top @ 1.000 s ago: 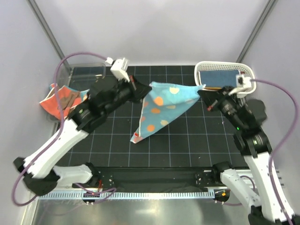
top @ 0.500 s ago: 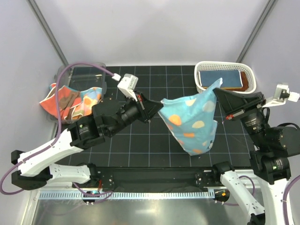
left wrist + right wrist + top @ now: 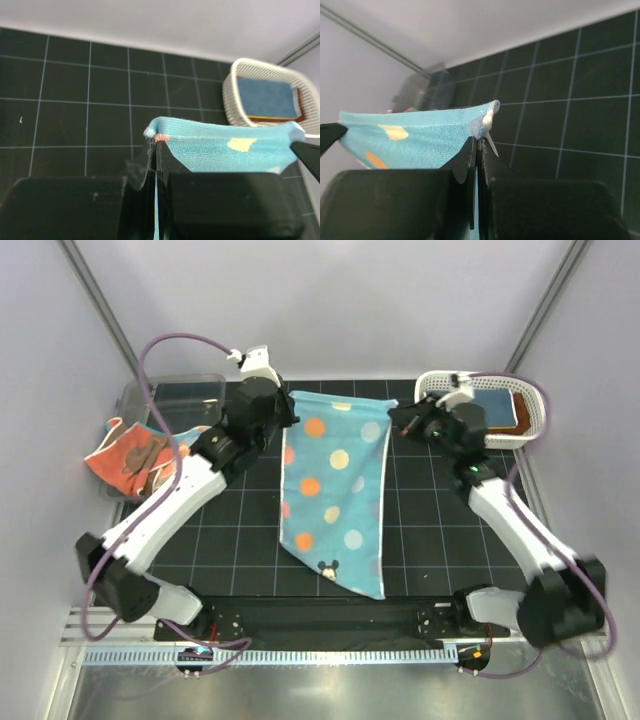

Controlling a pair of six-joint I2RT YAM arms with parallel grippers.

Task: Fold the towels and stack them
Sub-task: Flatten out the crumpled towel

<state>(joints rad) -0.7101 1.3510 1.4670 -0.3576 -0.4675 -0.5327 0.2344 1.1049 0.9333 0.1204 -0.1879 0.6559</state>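
The dotted towel (image 3: 335, 490) is held spread, not yet folded, just left of the basket (image 3: 425, 385), its top corners clamped in the left claw (image 3: 287, 420) and right claw (image 3: 394, 424), while folded towels (image 3: 490, 406) are stacked inside the basket and an unfolded heap (image 3: 135, 455) is seen far to its left.

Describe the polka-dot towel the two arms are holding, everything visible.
The polka-dot towel is soft light-blue cloth with orange, yellow and pale dots and a small cartoon figure near its lower edge. It is spread open. Its far edge is pulled taut between the left tool and the right tool, each shut on a top corner. It reaches over the black grid mat toward the near side, its near edge slanting to a point on the right.
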